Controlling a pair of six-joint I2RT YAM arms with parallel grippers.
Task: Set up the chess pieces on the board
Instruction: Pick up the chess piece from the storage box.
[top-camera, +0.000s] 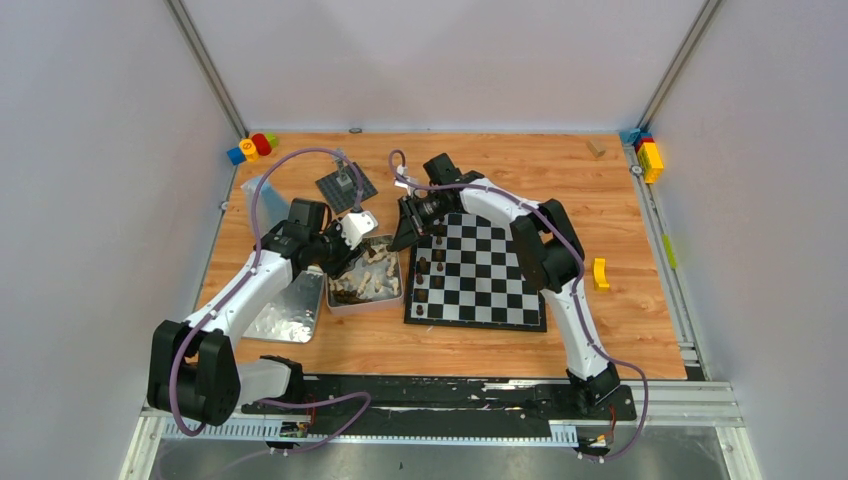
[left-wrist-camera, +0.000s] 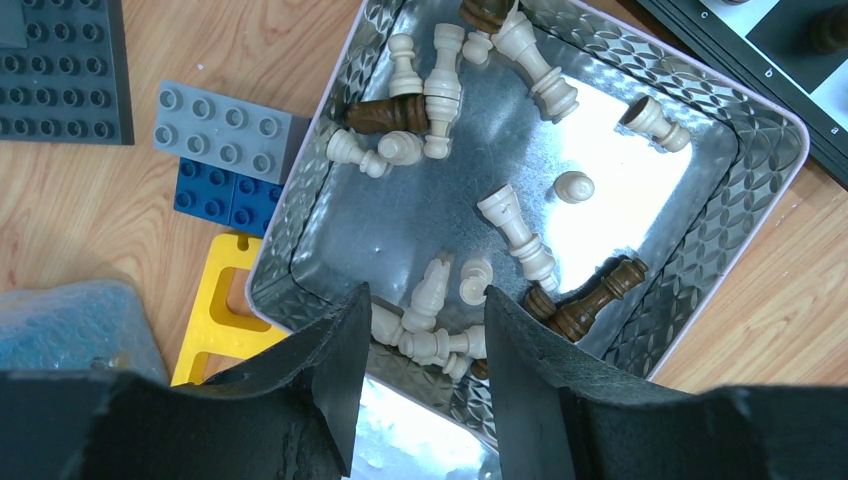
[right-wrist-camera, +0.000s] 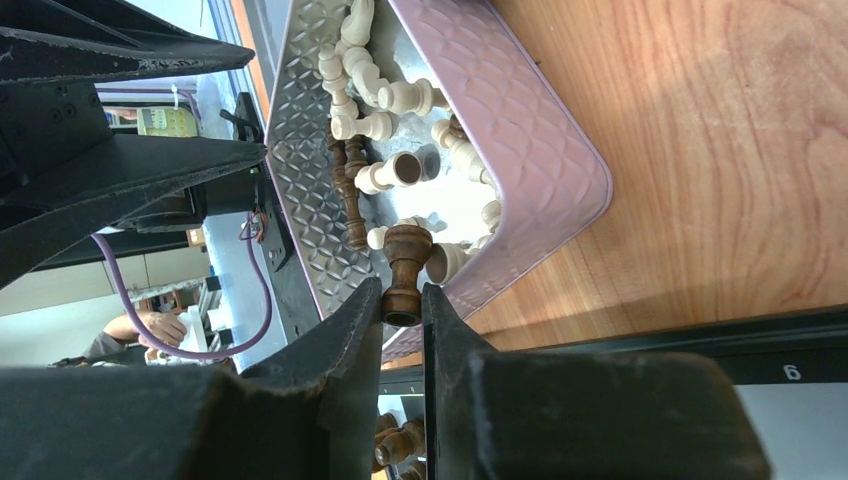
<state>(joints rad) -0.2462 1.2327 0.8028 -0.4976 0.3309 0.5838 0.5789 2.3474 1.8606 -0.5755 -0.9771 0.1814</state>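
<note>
Chess pieces (left-wrist-camera: 515, 230) litter the tin (left-wrist-camera: 745, 195); right end effector (right-wrist-camera: 402, 302) pinches a brown piece (right-wrist-camera: 406, 258).

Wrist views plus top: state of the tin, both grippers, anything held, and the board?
tin: open, cream and dark chess pieces lying jumbled inside.
left gripper: open, empty, above the tin.
right gripper: shut on a dark brown piece.
dark brown piece: gripped at its top, near the tin's corner.
board: flat, a few dark pieces standing along its left side.
</note>
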